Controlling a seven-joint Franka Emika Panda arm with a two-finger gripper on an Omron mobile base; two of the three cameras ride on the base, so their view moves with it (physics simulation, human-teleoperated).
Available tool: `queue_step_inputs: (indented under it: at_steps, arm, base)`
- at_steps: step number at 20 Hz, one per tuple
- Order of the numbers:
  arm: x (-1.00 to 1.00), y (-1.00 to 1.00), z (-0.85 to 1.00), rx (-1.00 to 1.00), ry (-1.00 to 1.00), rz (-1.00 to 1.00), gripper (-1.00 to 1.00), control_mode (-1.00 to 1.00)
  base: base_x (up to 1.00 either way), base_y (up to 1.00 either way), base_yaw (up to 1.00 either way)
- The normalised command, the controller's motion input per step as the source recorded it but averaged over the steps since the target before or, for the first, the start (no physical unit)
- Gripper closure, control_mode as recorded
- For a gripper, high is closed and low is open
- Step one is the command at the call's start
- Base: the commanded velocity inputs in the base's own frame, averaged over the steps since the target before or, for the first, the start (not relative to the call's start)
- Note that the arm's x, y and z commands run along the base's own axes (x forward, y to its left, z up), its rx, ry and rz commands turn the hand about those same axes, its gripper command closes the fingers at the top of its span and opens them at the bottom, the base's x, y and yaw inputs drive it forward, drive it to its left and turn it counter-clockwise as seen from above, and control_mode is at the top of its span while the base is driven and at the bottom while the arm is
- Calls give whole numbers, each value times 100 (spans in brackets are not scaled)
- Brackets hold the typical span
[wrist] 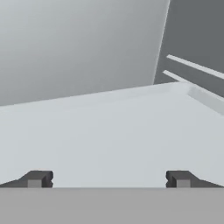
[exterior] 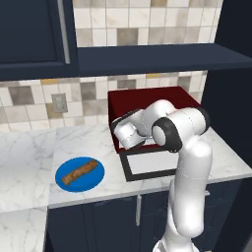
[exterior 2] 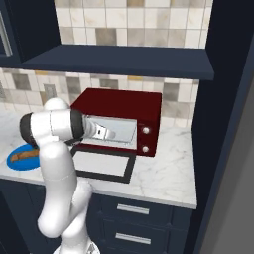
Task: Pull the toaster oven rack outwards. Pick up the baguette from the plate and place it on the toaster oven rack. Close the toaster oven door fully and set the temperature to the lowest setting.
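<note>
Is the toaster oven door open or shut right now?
Open. The door lies flat on the counter before the toaster oven.

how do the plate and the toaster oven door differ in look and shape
The plate is a round bright blue disc; the toaster oven door is a rectangular black frame around a pale pane. The plate carries the baguette, while nothing lies on the door. The plate sits free on the counter; the door hangs open from the toaster oven. Both lie flat at counter level.
</note>
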Motion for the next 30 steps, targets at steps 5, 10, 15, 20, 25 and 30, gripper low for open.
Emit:
queue_step_inputs:
  at_steps: [5, 10, 15, 20, 25, 30]
  arm:
    - [-100, -44, -100, -4, 57, -5, -100, -100]
    - [-100, -50, -98, -10, 65, 0, -100, -100]
    - [-100, -86, -99, -5, 52, 2, -100, -100]
    - [-100, -98, -93, 0, 16, 23, -100, -100]
    - [-100, -84, -92, 0, 17, 20, -100, -100]
    - [-100, -65, -90, 0, 18, 17, -100, -100]
  base:
    - [0, 0, 0]
    - [0, 0, 0]
    - [0, 0, 0]
    - [0, 0, 0]
    - [0, 0, 0]
    - [0, 0, 0]
